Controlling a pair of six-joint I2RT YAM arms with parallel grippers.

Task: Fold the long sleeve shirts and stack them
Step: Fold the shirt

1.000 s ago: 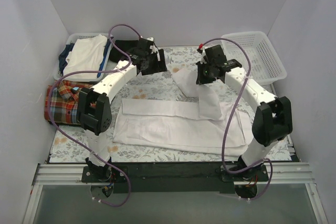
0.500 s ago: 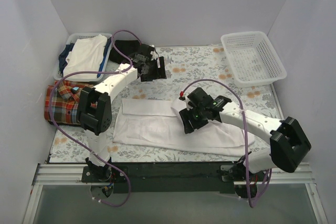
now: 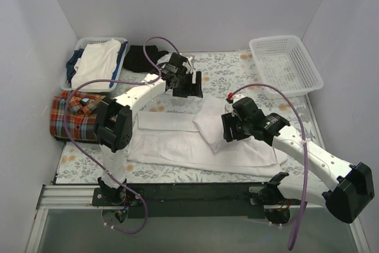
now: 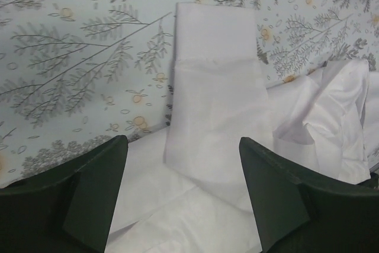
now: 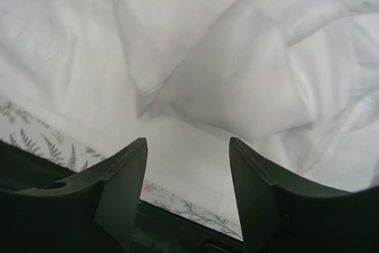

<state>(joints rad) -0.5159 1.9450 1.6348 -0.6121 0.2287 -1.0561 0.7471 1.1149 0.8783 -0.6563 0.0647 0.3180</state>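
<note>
The white long sleeve shirt (image 3: 177, 143) lies spread across the middle of the floral table, with one sleeve (image 3: 208, 124) folded diagonally over its body. My right gripper (image 3: 232, 132) hovers just right of that sleeve. In the right wrist view the gripper (image 5: 188, 146) is open, with mostly rumpled white shirt fabric (image 5: 207, 75) under it. My left gripper (image 3: 189, 85) hangs over the table behind the shirt. It is open (image 4: 183, 164) above the sleeve's cuff end (image 4: 213, 87). The plaid shirt (image 3: 68, 117) lies bunched at the left edge.
A white plastic basket (image 3: 287, 66) stands at the back right. A tray (image 3: 118, 45) at the back left holds folded white and blue clothes. A small black garment (image 3: 139, 57) lies beside it. White walls close in the sides and back.
My right gripper brought the raised sleeve forward onto the shirt body, opened and let it go. The sleeve now lies folded there. My left gripper has shifted right toward the centre.
</note>
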